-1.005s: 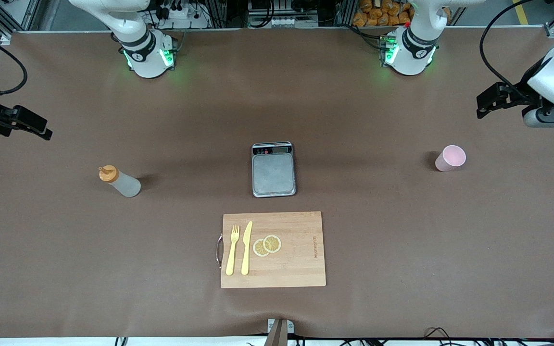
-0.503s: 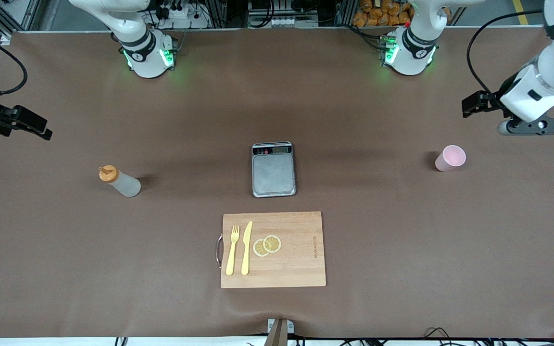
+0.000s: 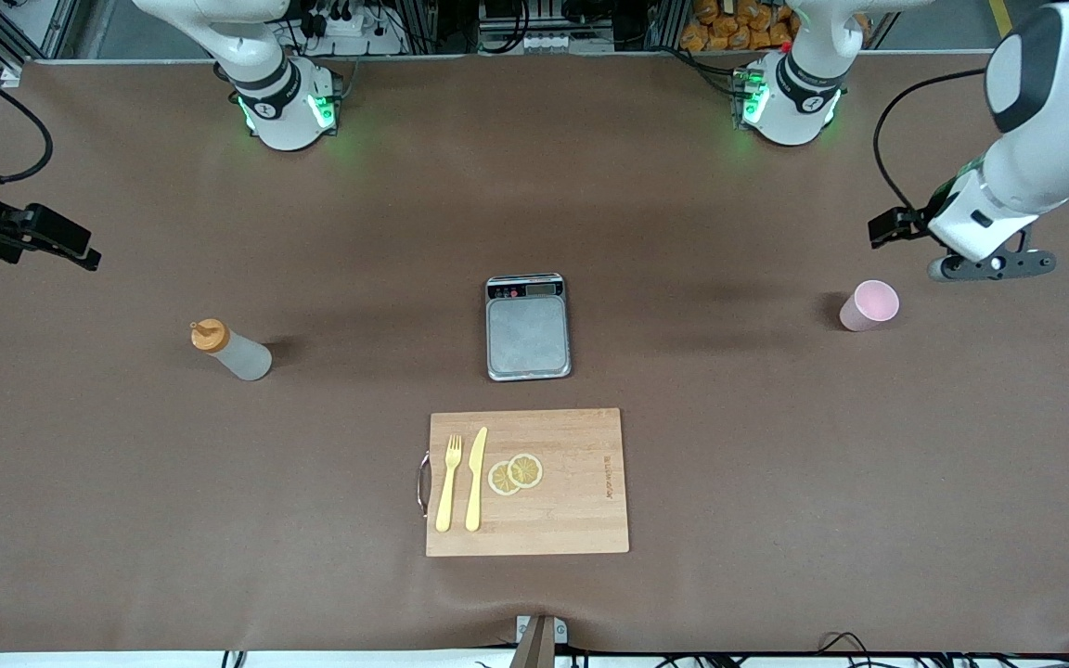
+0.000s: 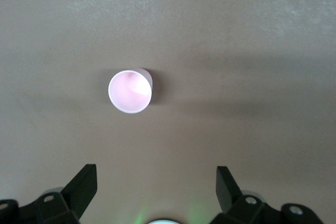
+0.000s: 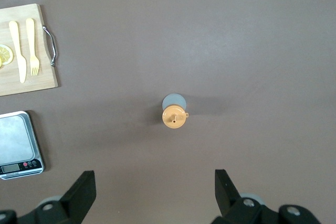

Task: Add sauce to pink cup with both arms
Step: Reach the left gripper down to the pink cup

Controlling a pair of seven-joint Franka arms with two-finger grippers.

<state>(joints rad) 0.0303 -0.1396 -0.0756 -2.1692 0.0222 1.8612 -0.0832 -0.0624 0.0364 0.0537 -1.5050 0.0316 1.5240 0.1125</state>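
Note:
The pink cup (image 3: 869, 305) stands upright toward the left arm's end of the table; its inside (image 4: 130, 91) looks bare. My left gripper (image 4: 156, 188) is open and holds nothing. It hangs over bare table just beside the cup (image 3: 989, 267). The squeeze bottle with the orange cap (image 3: 230, 351) stands upright toward the right arm's end and holds the sauce. My right gripper (image 5: 156, 191) hangs open and holds nothing, high over the table beside the bottle (image 5: 175, 114).
A grey scale (image 3: 528, 327) sits mid-table. Nearer the camera lies a wooden cutting board (image 3: 581, 506) with a yellow fork (image 3: 448, 482), a yellow knife (image 3: 476, 478) and two lemon slices (image 3: 515, 473). Brown table surface stretches between the bottle, scale and cup.
The left arm has swung in from the table's end and come down toward the pink cup. The right arm has not moved. Both grippers stay open.

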